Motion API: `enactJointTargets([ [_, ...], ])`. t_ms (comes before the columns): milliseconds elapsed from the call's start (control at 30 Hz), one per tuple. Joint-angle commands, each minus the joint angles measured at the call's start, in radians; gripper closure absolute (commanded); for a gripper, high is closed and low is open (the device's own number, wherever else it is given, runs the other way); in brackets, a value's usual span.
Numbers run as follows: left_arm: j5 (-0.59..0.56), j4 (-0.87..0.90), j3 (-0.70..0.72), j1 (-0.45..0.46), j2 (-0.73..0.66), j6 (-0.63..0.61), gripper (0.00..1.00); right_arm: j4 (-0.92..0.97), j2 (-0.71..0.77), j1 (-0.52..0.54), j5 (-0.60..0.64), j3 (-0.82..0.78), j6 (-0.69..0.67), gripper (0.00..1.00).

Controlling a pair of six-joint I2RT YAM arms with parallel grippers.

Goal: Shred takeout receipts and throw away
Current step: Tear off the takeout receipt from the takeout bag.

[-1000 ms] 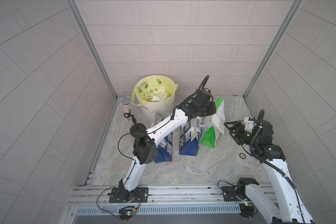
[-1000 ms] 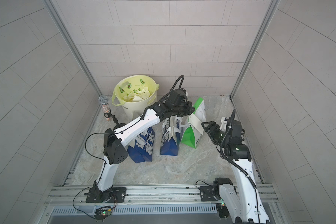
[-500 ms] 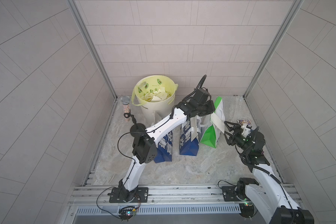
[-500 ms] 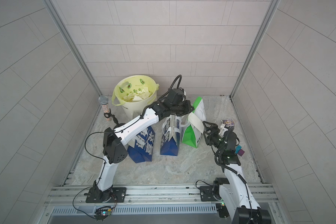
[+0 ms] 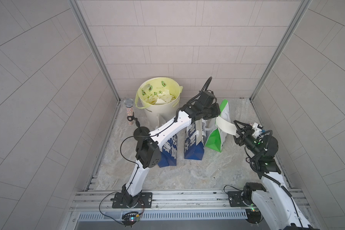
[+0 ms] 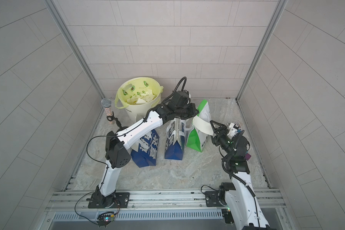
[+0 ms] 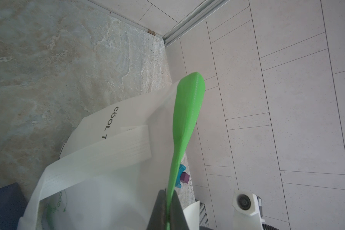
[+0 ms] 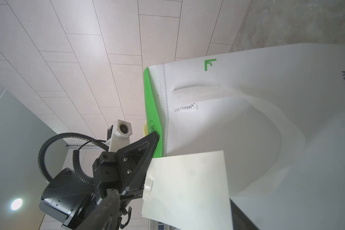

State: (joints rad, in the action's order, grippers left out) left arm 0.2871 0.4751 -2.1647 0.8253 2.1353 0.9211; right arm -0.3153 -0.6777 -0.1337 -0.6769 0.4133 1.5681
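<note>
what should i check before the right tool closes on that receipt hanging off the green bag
1. left tool shut on the green-and-white bag edge: ok
2. receipt end lies between the right tool open jaws: ok
3. strap handle outside those jaws: ok
4. receipt's other end free of the bag: no, still against the bag
5. bin upright and open, scraps already inside: ok
</note>
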Motion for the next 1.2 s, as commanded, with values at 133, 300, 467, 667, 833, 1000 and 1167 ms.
enactJointTargets([
  [133, -0.003, 0.003, 0.002, 0.013, -0.055, -0.024, 1.00, 0.084, 0.001, -0.003, -0.042, 0.022, -0.026, 0.43],
  [300, -0.010, 0.025, -0.008, 0.015, -0.054, -0.034, 0.95, 0.248, -0.017, 0.001, -0.049, 0.097, -0.198, 0.82],
  [467, -0.037, 0.062, -0.035, 0.014, -0.050, -0.051, 0.62, 0.425, -0.013, 0.012, -0.040, 0.186, -0.382, 1.00],
  [667, -0.087, 0.196, -0.259, 0.014, 0.058, -0.078, 0.61, 0.551, 0.021, 0.021, -0.021, 0.203, -0.506, 1.00],
  [833, -0.091, 0.192, -0.299, 0.013, 0.095, -0.066, 0.72, 0.590, 0.016, 0.031, -0.021, 0.240, -0.571, 1.00],
  [1000, -0.075, 0.234, -0.326, 0.016, 0.122, -0.073, 0.64, 0.572, 0.014, 0.040, -0.023, 0.239, -0.574, 1.00],
  [1167, -0.082, 0.282, -0.326, 0.018, 0.125, -0.103, 0.56, 0.572, 0.013, 0.055, -0.022, 0.238, -0.579, 1.00],
])
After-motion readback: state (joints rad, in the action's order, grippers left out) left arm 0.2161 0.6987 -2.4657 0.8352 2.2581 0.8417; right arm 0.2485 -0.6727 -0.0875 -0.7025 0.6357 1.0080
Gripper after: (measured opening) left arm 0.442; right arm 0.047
